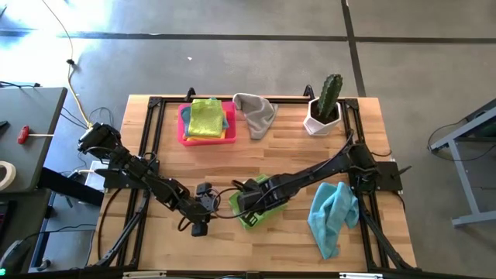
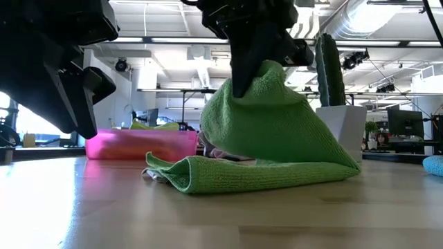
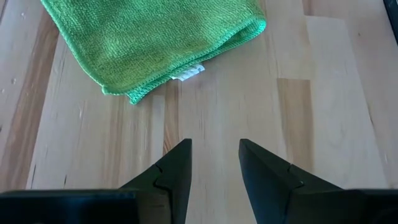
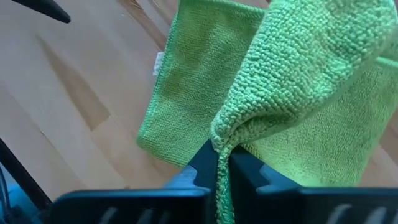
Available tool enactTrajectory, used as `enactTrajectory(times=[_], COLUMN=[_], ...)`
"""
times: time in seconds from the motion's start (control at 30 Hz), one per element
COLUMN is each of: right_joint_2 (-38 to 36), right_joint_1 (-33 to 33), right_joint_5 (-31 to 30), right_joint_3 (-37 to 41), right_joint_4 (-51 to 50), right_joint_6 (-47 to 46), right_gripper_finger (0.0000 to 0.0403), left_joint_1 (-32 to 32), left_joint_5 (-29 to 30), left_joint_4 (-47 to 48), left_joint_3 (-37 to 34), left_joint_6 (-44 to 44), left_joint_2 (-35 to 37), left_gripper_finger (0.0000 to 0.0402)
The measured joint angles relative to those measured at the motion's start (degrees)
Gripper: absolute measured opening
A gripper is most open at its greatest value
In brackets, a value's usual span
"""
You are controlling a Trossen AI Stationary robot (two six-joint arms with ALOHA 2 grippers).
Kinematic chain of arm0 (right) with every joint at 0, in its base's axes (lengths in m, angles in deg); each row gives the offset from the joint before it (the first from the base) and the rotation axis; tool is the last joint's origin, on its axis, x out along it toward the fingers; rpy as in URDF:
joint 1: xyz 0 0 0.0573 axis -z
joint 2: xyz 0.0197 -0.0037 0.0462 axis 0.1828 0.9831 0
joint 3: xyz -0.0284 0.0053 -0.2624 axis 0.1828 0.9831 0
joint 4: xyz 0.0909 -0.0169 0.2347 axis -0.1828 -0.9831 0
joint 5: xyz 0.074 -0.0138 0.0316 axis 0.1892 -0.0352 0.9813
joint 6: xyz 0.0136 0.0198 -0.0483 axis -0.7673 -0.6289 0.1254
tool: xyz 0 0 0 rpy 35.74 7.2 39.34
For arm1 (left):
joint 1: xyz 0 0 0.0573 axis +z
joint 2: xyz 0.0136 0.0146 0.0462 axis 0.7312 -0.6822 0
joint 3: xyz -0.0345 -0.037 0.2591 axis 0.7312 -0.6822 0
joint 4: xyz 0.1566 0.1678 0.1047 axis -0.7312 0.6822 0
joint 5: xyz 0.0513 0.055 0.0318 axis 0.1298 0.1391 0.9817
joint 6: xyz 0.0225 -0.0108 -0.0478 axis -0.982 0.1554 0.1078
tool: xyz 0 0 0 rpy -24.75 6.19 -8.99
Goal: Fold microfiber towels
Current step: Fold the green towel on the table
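Right gripper, seen from above, sat over the green towel near the front middle of the table, clamped on a fold of it. Just beside it, the left gripper hovered over bare wood with nothing in it. A light blue towel lay crumpled to the right of the green one. At the back, the pink tray held a lime towel on top of other cloths, with a grey towel lying just beside it and a potted cactus farther right.

From table height, the right gripper held the green towel up by a pinched peak, the cloth draping down like a tent while its lower edge rested folded on the wood. The pink tray showed behind.

From the left wrist, the left gripper had its fingers parted and empty above the table, near a folded corner of the green towel that lay flat with a small white tag at its edge.

From the right wrist, the right gripper had its fingers pressed together on a bunched ridge of the green towel, the rest spreading onto the table below.
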Motion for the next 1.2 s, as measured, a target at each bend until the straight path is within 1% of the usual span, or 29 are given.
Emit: enactTrajectory(times=[0.07,0.2,0.3,0.37,0.43,0.5,0.63,0.73,0.8,0.87,1.0,1.13,1.2], right_joint_2=[0.0,0.0,0.0,0.0,0.0,-0.04,-0.07,-0.01,0.0,0.0,-0.42,-3.88,-7.19], right_joint_1=[0.02,0.04,0.07,0.07,-0.05,-0.16,-0.35,-0.69,-1.03,-1.09,-0.12,2.0,2.86], right_joint_5=[-0.04,0.11,2.56,4.73,4.46,2.17,-5.25,-8.72,-8.56,-6.8,-4.52,-3.65,-3.63], right_joint_3=[0.02,0.04,0.04,0.0,-0.76,-1.4,-0.49,1.78,2.74,3.58,6.09,12.75,17.28], right_joint_4=[0.21,1.4,4.76,6.37,4.55,0.69,-12.51,-17.6,-17.78,-17.24,-17.42,-15.6,-11.98], right_joint_6=[1.31,2.24,4.22,6.04,7.48,8.8,10.6,14.29,17.54,21.5,27.72,30.08,31.03], right_gripper_finger=[0.003,0.0096,0.0143,0.0166,0.0178,0.0181,0.0176,0.0167,0.016,0.0152,0.014,0.0138,0.0138], left_joint_1=[0.0,0.02,0.02,0.02,0.02,0.02,0.02,0.02,0.02,0.02,0.07,-0.29,-0.72], left_joint_5=[0.0,0.0,-0.04,-0.04,-0.07,-0.06,-0.04,0.22,0.95,1.94,3.18,2.4,2.25], left_joint_4=[0.0,0.0,0.0,0.0,0.0,0.0,-0.14,-0.46,-0.48,-0.8,-1.0,-0.85,-0.79], left_joint_3=[0.0,0.0,0.0,0.0,0.0,0.0,0.0,0.0,0.0,0.0,0.0,0.0,0.0], left_joint_6=[0.02,0.04,0.09,0.06,0.17,0.2,1.92,3.3,3.65,4.14,9.34,15.36,18.54], left_joint_2=[0.0,0.0,0.0,0.0,0.0,0.0,0.0,0.0,0.0,0.0,0.0,0.0,0.0], left_gripper_finger=[0.0124,0.0124,0.0124,0.0124,0.0124,0.0124,0.0124,0.0124,0.0124,0.0124,0.0124,0.0124,0.0124])
